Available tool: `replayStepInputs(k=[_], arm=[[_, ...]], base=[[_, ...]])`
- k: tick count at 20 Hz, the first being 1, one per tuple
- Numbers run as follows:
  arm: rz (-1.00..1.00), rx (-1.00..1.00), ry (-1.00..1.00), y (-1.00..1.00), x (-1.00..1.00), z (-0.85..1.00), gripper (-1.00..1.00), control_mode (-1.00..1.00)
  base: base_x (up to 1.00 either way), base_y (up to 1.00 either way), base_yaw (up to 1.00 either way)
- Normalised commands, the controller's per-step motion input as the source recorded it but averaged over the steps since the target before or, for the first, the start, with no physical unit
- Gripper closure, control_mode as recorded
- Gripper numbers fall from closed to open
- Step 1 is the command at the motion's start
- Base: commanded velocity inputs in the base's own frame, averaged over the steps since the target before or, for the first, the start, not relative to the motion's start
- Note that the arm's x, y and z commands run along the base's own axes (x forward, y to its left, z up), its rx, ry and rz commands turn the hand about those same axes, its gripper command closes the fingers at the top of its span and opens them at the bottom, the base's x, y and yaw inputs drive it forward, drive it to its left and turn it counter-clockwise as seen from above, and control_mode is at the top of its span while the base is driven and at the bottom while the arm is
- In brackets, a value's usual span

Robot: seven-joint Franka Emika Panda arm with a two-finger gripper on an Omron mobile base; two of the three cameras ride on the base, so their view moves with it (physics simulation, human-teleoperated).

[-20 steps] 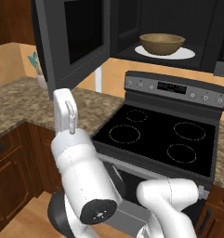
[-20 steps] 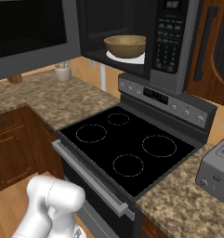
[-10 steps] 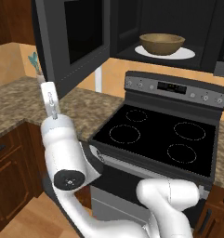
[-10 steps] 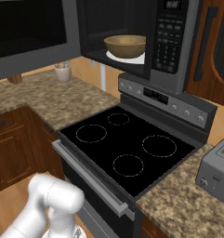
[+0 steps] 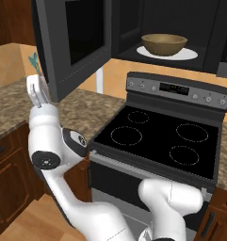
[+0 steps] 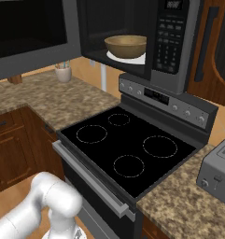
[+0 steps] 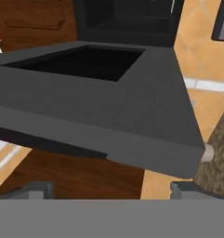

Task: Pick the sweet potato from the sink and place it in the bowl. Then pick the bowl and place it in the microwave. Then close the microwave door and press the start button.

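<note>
Under door edge: gripper is raised at the outer side of the open door, jaws spread wide, nothing held.
Bowl: bowl is seen on the plate inside the microwave; sweet potato cannot be made out.
Step judged: door closing.
Risk: door may be missed or only grazed if pushed near its lower edge; fingers could be caught under it.
</note>
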Motion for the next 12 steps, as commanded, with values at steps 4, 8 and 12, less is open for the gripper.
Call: replayStepInputs(k=[4,8,12], arm=[[0.0,0.12,-0.08,0.0,0.67,-0.47,-1.0,-1.0],[0.0,0.1,-0.11,-0.01,0.42,-0.13,-1.0,-1.0],[-0.01,0.07,-0.08,-0.14,0.08,0.06,-1.0,-1.0]], base=[[0.0,0.0,0.0],[0.0,0.0,0.0],[0.0,0.0,0.0]])
